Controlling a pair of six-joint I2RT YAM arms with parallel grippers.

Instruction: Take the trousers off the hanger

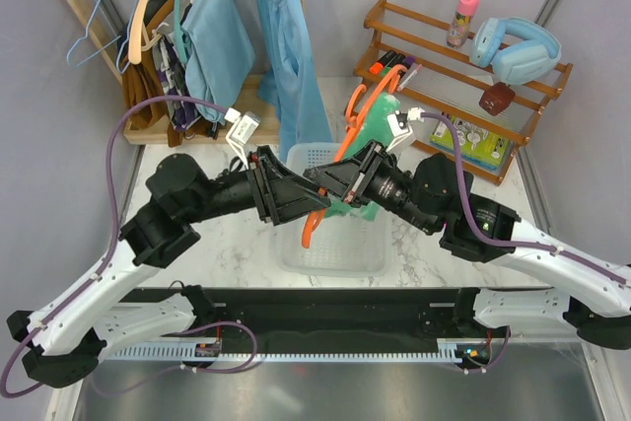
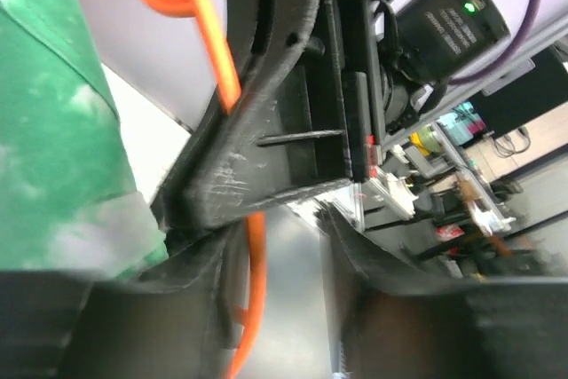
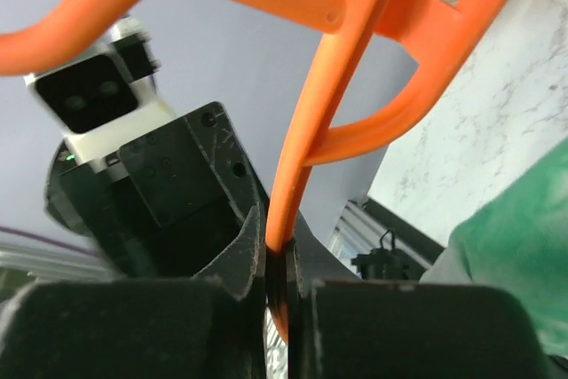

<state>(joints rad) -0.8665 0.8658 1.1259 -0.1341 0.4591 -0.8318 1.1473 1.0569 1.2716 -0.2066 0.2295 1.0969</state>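
The orange hanger (image 1: 347, 135) hangs tilted over the middle of the table, with the green white-blotched trousers (image 1: 380, 120) draped on its far upper part. My right gripper (image 1: 323, 182) is shut on a thin bar of the hanger (image 3: 311, 130). The trousers show at the right edge of the right wrist view (image 3: 515, 246). My left gripper (image 1: 306, 206) faces the right one, jaws open. The hanger's lower bar (image 2: 256, 255) runs between its fingers, close against the left finger (image 2: 191, 299). The trousers (image 2: 53, 130) fill the left of the left wrist view.
A clear plastic bin (image 1: 296, 255) sits under both grippers. A wooden rack (image 1: 434, 51) at the back right holds blue headphones (image 1: 518, 46) and a bottle (image 1: 461, 17). Light-blue garments (image 1: 291, 46) and a brown one (image 1: 143, 96) hang at the back left.
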